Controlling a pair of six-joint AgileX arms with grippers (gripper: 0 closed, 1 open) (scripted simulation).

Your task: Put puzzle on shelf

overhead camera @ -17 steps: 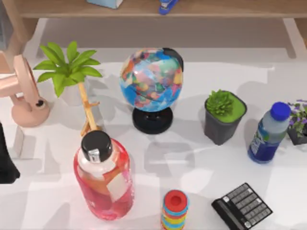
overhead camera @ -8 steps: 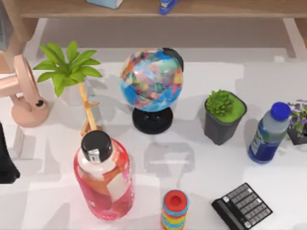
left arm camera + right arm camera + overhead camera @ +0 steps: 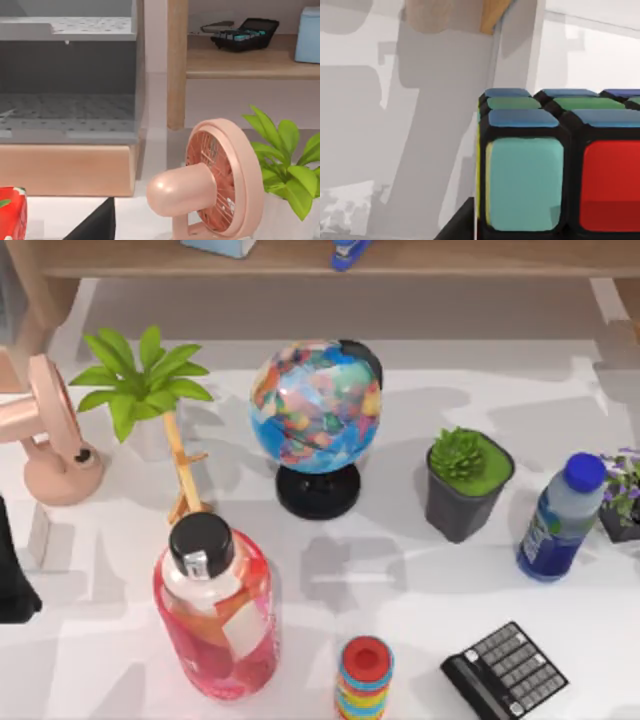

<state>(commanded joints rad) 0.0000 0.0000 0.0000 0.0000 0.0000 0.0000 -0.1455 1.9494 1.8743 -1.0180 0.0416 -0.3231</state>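
The puzzle [image 3: 555,165] runs off the right wrist view's edges, so only part of it can be seen. From above, the shelf [image 3: 300,260] is cut by the upper edge (just its front board shows), and a blue item [image 3: 348,252] on it is too clipped to name. The ring stack [image 3: 365,680] and calculator [image 3: 505,670] are cropped below, and the flowers [image 3: 625,490] at right.

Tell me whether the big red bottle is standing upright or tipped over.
Upright: in the top view the red bottle stands on the table with its black cap pointing up toward the camera.
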